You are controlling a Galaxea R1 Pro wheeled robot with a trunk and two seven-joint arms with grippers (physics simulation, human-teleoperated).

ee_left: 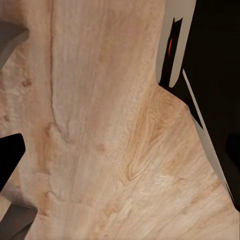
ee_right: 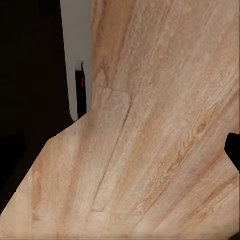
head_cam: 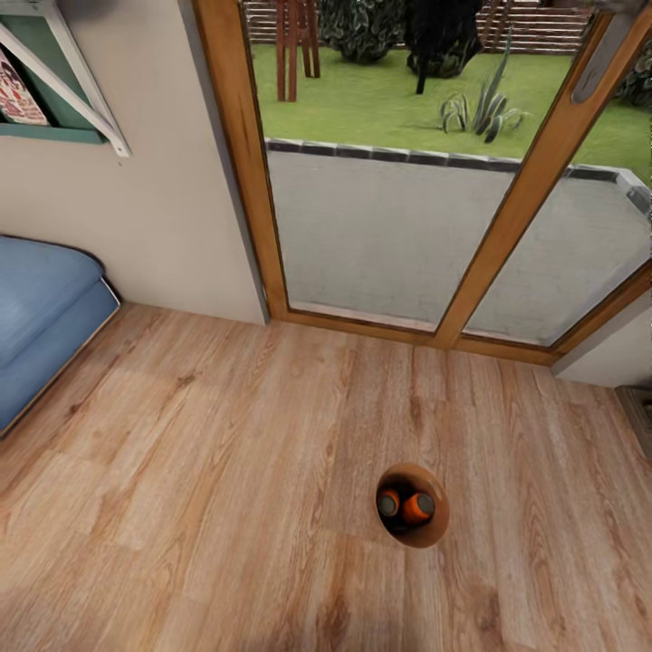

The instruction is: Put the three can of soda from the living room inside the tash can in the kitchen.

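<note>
The tash can, a small round bin with a copper-brown inside, stands on the wood plank floor of the living room, seen from above in the head view. Two orange cans of soda lie inside it, side by side. A dark patch sits below them in the bin, and I cannot tell whether it is the dark blue can. In the left wrist view my left gripper hangs open over bare planks, nothing between its fingers. One dark fingertip of my right gripper shows at the edge of the right wrist view, over bare floor.
A light blue sofa stands at the left by the wall. Wood-framed glass doors close off the far side, with a terrace and garden behind. A green shelf hangs on the wall. Black and pale robot body parts edge both wrist views.
</note>
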